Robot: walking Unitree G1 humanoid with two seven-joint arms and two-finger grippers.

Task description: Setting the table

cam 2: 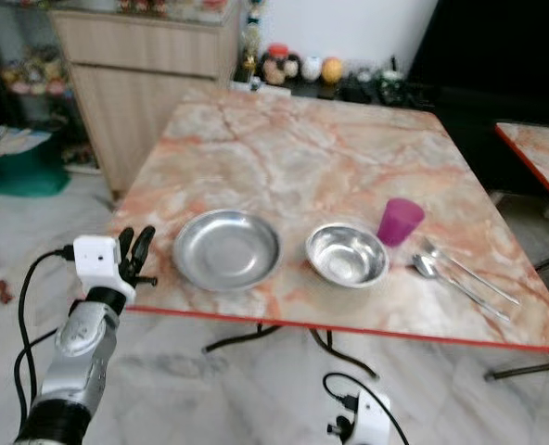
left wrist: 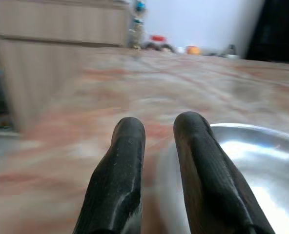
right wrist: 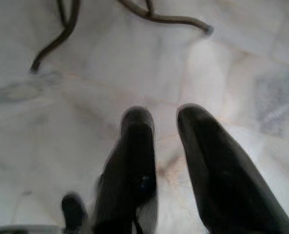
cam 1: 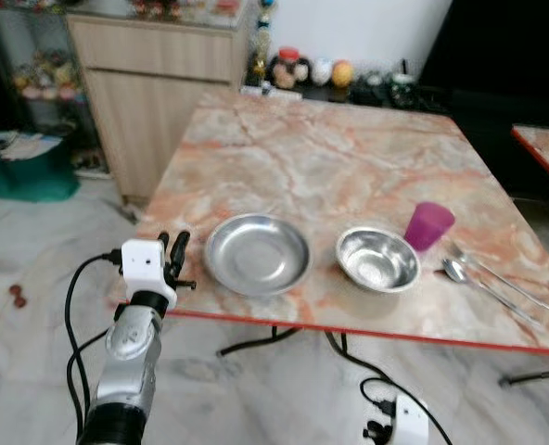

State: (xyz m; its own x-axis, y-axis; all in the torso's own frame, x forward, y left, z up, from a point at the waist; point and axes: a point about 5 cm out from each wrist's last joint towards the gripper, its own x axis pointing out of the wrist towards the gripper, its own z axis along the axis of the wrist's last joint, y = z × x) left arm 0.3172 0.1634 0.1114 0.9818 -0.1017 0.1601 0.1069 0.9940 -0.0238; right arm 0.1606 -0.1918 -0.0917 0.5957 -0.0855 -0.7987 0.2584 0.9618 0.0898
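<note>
Jaws on both grippers stand a little apart with nothing between them. Left gripper (cam 1: pixel 173 252) is raised at the near left corner of the marble table (cam 1: pixel 349 158), fingertips (left wrist: pixel 130 131) just beside the rim of the steel plate (cam 1: pixel 257 253), not touching it as far as the wrist view shows. Going right along the near edge: the plate, then a steel bowl (cam 1: pixel 377 259) close beside it, a purple cup (cam 1: pixel 428 225) just behind the bowl's right side, then a spoon (cam 1: pixel 478 283) and a fork (cam 1: pixel 497 275) lying parallel near the right edge. Right gripper (right wrist: pixel 169 161) hangs low, idle, pointed at the floor by the table legs. Judgement: one place setting looks essentially laid out, so the task seems near done; what may be left is minor straightening, maybe of the plate.
</note>
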